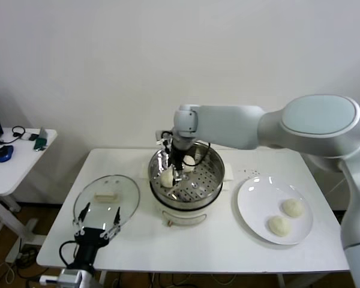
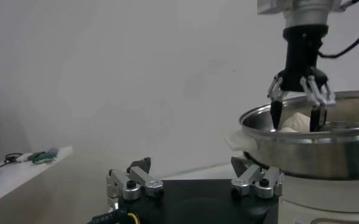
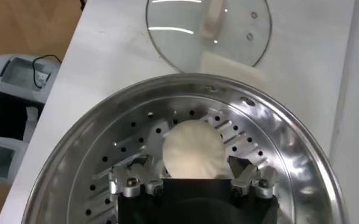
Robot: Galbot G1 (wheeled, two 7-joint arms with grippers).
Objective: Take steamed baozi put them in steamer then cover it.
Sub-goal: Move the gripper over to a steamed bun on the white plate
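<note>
The steamer (image 1: 207, 180) stands mid-table on its white base. My right gripper (image 1: 175, 173) hangs inside it, open, its fingers on either side of a baozi (image 1: 167, 178) without touching it. In the right wrist view that baozi (image 3: 194, 149) lies on the perforated floor (image 3: 106, 158) between the spread fingers of the gripper (image 3: 191, 163). A second baozi (image 1: 191, 158) seems to lie farther back in the steamer. Two more baozi (image 1: 293, 207) (image 1: 279, 225) lie on the white plate (image 1: 255, 198). The glass cover (image 1: 106, 198) lies flat to the left of the steamer. My left gripper (image 1: 97, 227) is open and empty well above the table.
A side table (image 1: 18, 162) with a mouse and cables stands at the far left. The left wrist view shows the left gripper (image 2: 194, 165), with the steamer (image 2: 313, 146) and the right gripper (image 2: 296, 112) beyond it. The cover also shows in the right wrist view (image 3: 209, 30).
</note>
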